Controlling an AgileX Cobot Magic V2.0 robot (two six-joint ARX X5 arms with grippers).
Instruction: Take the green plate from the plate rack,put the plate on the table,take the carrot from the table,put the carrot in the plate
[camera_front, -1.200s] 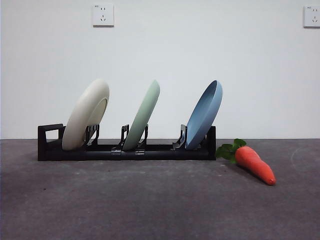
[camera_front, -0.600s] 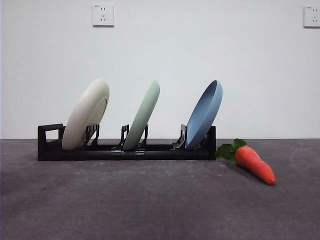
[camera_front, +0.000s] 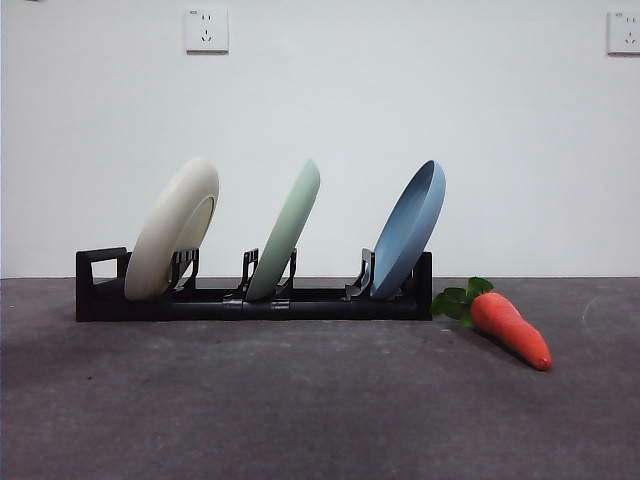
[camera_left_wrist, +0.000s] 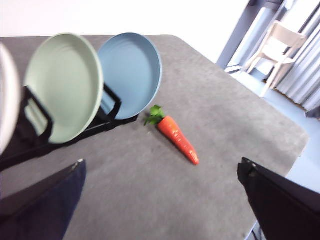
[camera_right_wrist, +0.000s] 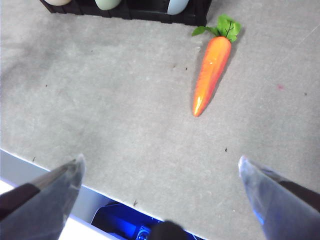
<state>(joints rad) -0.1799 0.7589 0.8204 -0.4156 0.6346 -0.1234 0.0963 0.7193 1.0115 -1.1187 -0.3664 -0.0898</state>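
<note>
Pale sage-green, the green plate (camera_front: 285, 232) stood tilted in the middle slot of the plate rack (camera_front: 250, 297), between a cream-white plate (camera_front: 172, 229) at the handle end and a blue plate (camera_front: 409, 228) at the other end. The rack sat along the far edge of the table (camera_front: 300, 400).

The carrot (camera_front: 510, 329) lay flat on the table just beside the rack's blue-plate end, leaves toward the rack, tip toward the near edge, touching neither rack nor plate.

The left gripper (camera_left_wrist: 160, 200) hung above the table with its jaws spread wide and nothing between them. The right gripper (camera_right_wrist: 160, 195) hung over the table's near edge, jaws likewise spread wide and empty, the carrot well apart from both fingertips.
</note>
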